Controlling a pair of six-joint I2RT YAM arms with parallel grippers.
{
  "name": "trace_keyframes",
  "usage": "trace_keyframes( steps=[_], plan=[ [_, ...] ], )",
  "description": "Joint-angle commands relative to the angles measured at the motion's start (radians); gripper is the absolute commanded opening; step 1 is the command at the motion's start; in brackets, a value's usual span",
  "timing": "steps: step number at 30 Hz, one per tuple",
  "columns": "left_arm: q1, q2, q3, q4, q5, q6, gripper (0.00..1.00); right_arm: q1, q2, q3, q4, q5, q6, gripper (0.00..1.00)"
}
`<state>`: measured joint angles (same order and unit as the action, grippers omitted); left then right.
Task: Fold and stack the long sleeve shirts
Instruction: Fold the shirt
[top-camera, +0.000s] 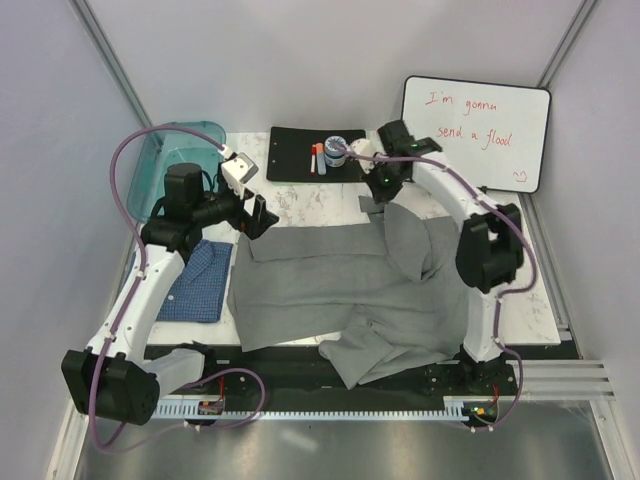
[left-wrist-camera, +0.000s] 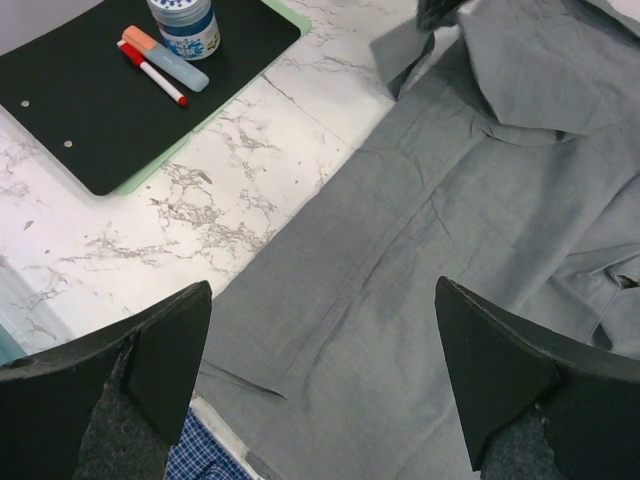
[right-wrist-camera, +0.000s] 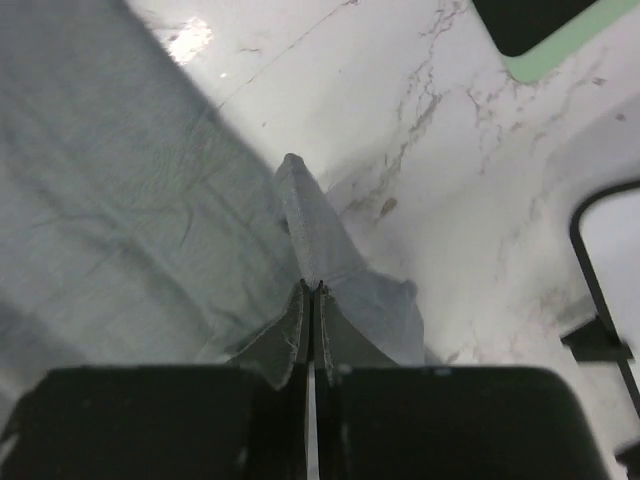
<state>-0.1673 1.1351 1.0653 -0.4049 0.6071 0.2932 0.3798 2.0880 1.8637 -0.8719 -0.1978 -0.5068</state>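
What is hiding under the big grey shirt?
The marble table shows around the grey shirt, so the shirt lies on it. The blue shirt sits at its left edge. Whatever else is beneath is covered by cloth.

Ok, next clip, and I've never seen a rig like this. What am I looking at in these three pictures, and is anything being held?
Two robot arms are bolted at the near edge of a marble table. The wide picture looks down from above and behind them. The other two come from a camera on each wrist, so the dark shapes at the bottom of those pictures are that arm's own fingers. A grey shirt lies spread out and rumpled, with a blue patterned shirt, apparently folded, to its left. At the back are a teal tray, a black mat carrying a jar and markers, and a whiteboard. The left gripper hangs open above the grey shirt and holds nothing. The right gripper is shut on a pinch of the grey shirt's cloth.
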Motion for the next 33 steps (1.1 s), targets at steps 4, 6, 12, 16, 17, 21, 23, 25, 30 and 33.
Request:
trace_keyframes(
  steps=[4, 6, 12, 16, 17, 21, 23, 25, 30, 33],
  plan=[
    [0.0, -0.046, 0.036, 0.003, 0.15, 0.032, 1.0, -0.172, -0.48, -0.251, 0.05, -0.403, 0.036, 0.0],
    [-0.015, -0.041, 0.038, 0.008, 0.169, 0.043, 0.99, -0.202, -0.595, -0.32, 0.1, -0.513, 0.057, 0.0],
    [-0.214, -0.069, -0.02, 0.124, 0.126, 0.095, 0.99, -0.228, -0.835, -0.56, 0.232, -0.682, 0.161, 0.0],
    [-0.385, -0.141, -0.191, 0.358, 0.022, 0.113, 1.0, -0.229, -0.924, -0.618, 0.248, -0.781, 0.209, 0.0],
    [-0.409, -0.15, -0.226, 0.471, 0.02, 0.112, 0.99, -0.229, -0.963, -0.63, 0.251, -0.788, 0.211, 0.0],
    [-0.558, -0.147, -0.368, 0.653, -0.027, 0.204, 1.0, -0.229, -1.04, -0.692, 0.267, -0.819, 0.206, 0.0],
    [-0.6, -0.105, -0.41, 0.748, -0.082, 0.227, 0.99, -0.229, -1.065, -0.712, 0.264, -0.831, 0.199, 0.0],
    [-0.62, -0.062, -0.444, 0.872, -0.102, 0.23, 1.0, -0.229, -1.074, -0.727, 0.263, -0.835, 0.197, 0.0],
    [-0.667, 0.119, -0.449, 1.126, -0.214, 0.196, 1.0, -0.229, -1.083, -0.752, 0.257, -0.861, 0.197, 0.0],
    [-0.678, 0.184, -0.418, 1.193, -0.221, 0.179, 0.99, -0.231, -1.086, -0.761, 0.254, -0.864, 0.189, 0.0]
  ],
)
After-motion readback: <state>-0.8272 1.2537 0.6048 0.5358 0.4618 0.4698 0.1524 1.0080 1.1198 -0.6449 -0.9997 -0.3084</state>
